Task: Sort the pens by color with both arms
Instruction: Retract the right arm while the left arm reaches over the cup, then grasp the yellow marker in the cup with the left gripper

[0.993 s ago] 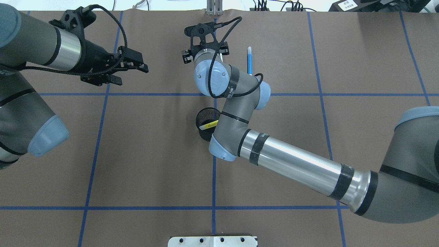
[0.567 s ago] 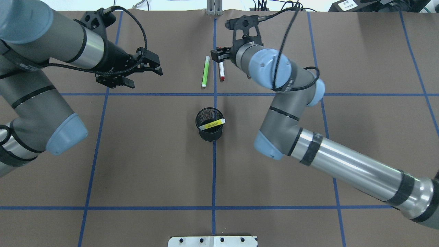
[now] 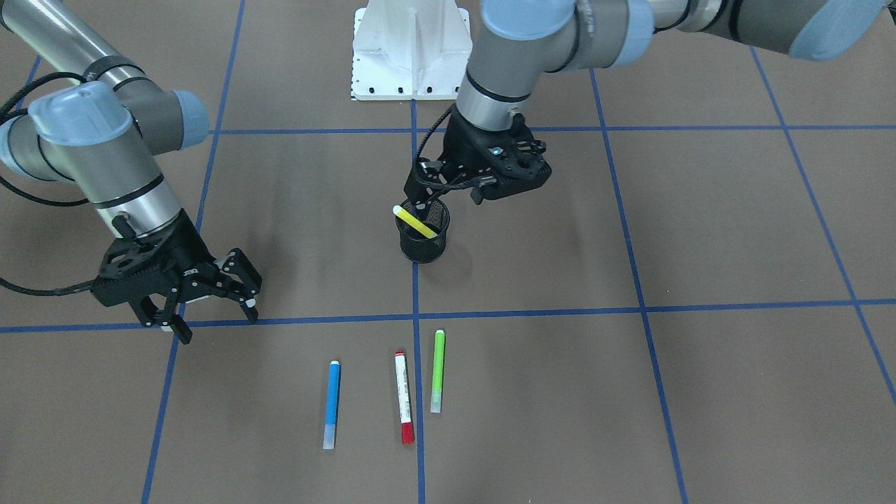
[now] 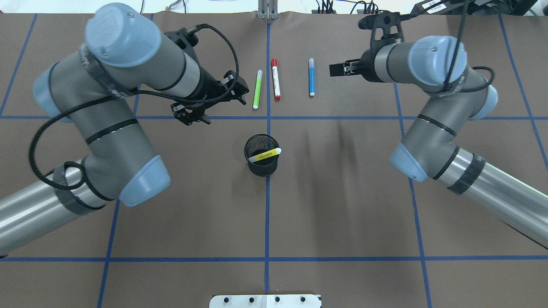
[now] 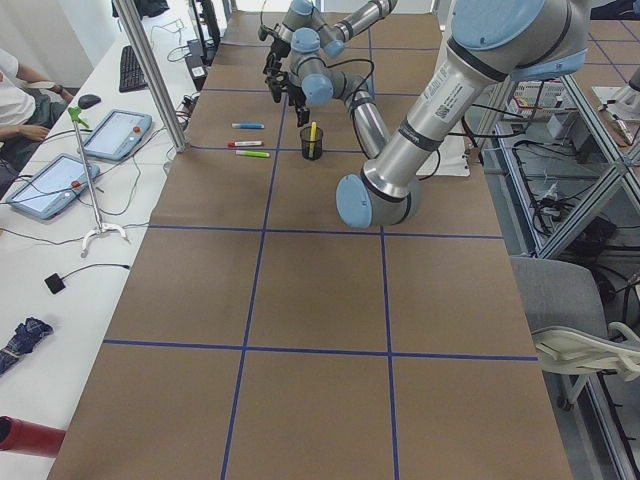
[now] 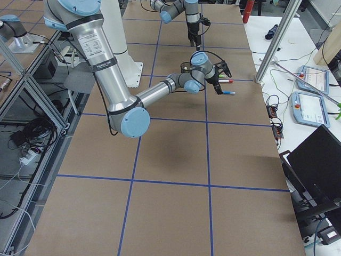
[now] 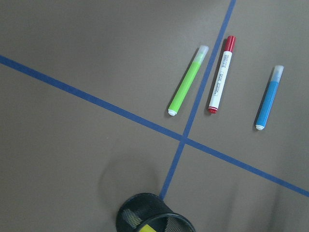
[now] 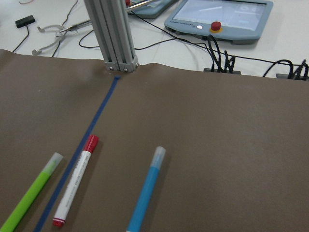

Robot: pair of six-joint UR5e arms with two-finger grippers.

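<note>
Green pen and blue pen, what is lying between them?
The white pen with the red cap lies between the green pen and the blue pen, apart from both, as the overhead view shows.

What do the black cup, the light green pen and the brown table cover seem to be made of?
Round black mesh cup: probably metal wire, matt; the wall shows fine holes. Slim light green pen: smooth plastic, with a translucent cap. Brown table cover: matt paper or thin sheet, perhaps; its far edge wrinkles.
</note>
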